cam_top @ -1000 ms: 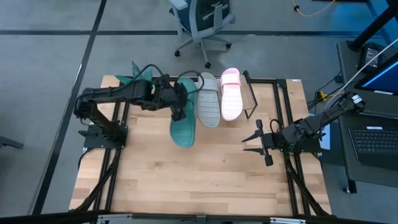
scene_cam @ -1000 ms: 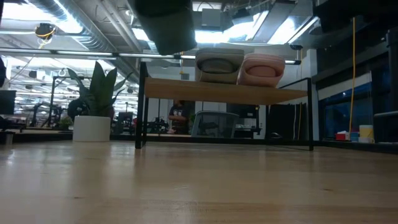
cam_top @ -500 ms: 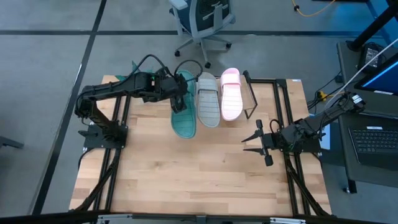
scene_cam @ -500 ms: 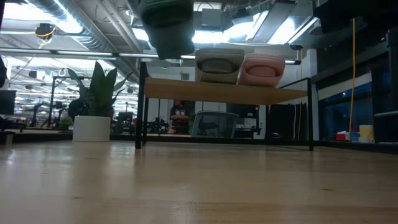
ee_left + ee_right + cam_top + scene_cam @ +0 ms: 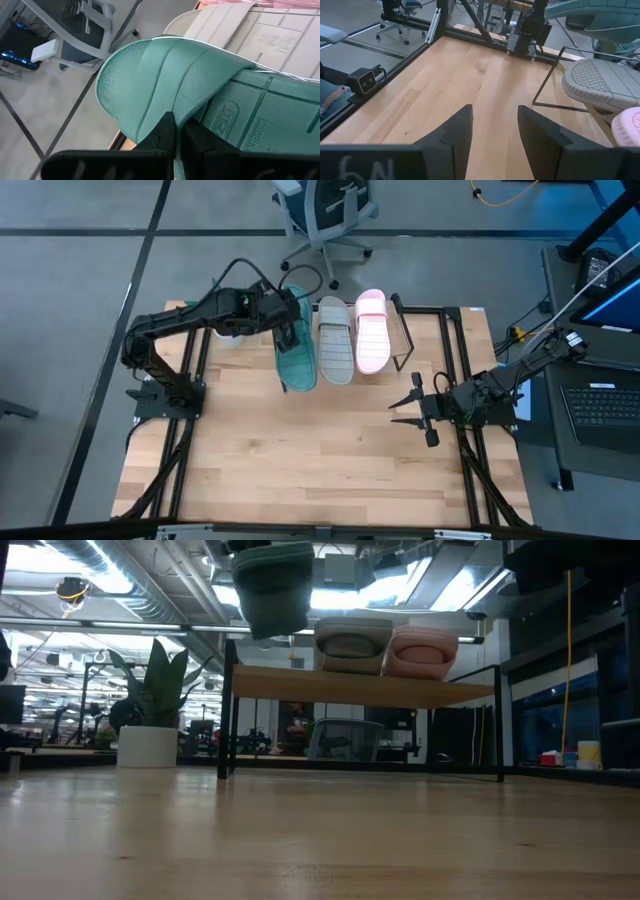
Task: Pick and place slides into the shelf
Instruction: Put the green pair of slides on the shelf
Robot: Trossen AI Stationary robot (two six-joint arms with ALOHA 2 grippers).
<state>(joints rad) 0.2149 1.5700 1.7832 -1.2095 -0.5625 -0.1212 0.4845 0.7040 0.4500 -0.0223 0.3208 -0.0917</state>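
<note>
High view: straight down over the whole table. Low view: level across the tabletop toward the shelf. Left wrist: pressed close against the teal slide (also upper left in the low view). Right wrist: forward along the boards.

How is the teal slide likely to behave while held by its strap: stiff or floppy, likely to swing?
Probably bendy: the strap folds where the left gripper pinches it. Likely light, since the teal slide hangs from that pinch alone. Gripped at one end, above the shelf, it may pivot or swing when moved.
</note>
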